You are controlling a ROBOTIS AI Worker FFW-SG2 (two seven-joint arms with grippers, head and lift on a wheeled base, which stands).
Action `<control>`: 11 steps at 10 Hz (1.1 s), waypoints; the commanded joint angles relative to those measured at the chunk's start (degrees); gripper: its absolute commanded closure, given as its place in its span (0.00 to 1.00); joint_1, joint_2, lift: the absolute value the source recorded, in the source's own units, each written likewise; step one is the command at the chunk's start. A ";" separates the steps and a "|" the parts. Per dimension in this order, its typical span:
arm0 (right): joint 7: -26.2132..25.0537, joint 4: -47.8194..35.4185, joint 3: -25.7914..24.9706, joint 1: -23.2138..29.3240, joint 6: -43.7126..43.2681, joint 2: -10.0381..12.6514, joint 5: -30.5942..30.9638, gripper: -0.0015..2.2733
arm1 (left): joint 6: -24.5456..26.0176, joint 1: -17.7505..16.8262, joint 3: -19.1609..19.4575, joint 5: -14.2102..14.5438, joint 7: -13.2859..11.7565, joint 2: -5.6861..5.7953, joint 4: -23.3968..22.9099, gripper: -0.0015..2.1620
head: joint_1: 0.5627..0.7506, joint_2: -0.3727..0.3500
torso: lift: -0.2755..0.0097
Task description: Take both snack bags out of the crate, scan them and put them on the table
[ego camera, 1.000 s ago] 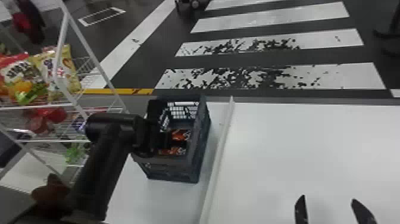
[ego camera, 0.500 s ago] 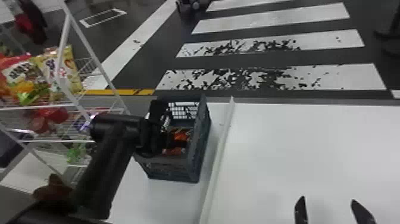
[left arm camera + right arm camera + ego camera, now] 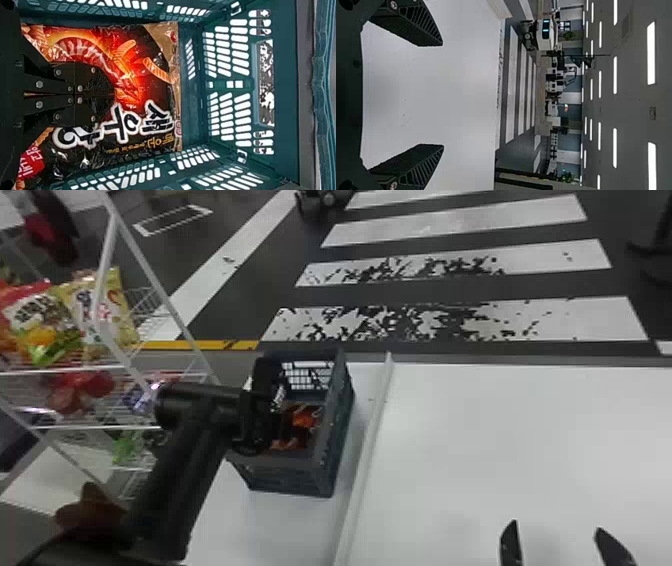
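In the head view my left gripper (image 3: 265, 417) reaches into the dark crate (image 3: 285, 470) from its left side, beside an orange-and-black snack bag (image 3: 302, 420). The left wrist view shows my left gripper (image 3: 114, 95) with both fingers together, shut on the bag (image 3: 154, 95), whose printed face spreads around them inside the crate (image 3: 192, 114). A second bag cannot be told apart. My right gripper (image 3: 557, 545) is parked over the white table at lower right; in the right wrist view the right gripper (image 3: 442, 95) is open, nothing between its fingers.
A white wire rack (image 3: 105, 367) with snack packets stands at the left. A raised white strip (image 3: 367, 460) runs along the table (image 3: 480, 440) just right of the crate. Striped floor lies beyond the table's far edge.
My left forearm has shifted a little to the right and the left gripper's angle in the crate has changed slightly. The right gripper and the crate have stayed put.
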 commanded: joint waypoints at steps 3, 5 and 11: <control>0.00 0.23 -0.09 -0.05 -0.01 0.05 -0.08 0.03 | -1.20 2.00 1.43 -0.28 0.25 -0.07 -3.62 0.99 | 0.70 1.00 | 0.64; 0.00 0.32 -0.09 -0.13 0.17 0.05 -0.08 0.03 | 1.44 3.94 3.72 -0.72 -0.01 0.02 -9.86 0.99 | 0.70 1.00 | 0.64; 0.35 0.67 0.09 -0.75 0.87 0.05 0.01 0.03 | 1.79 5.08 6.53 -0.45 2.18 -0.95 -11.27 0.08 | 0.70 1.00 | 0.64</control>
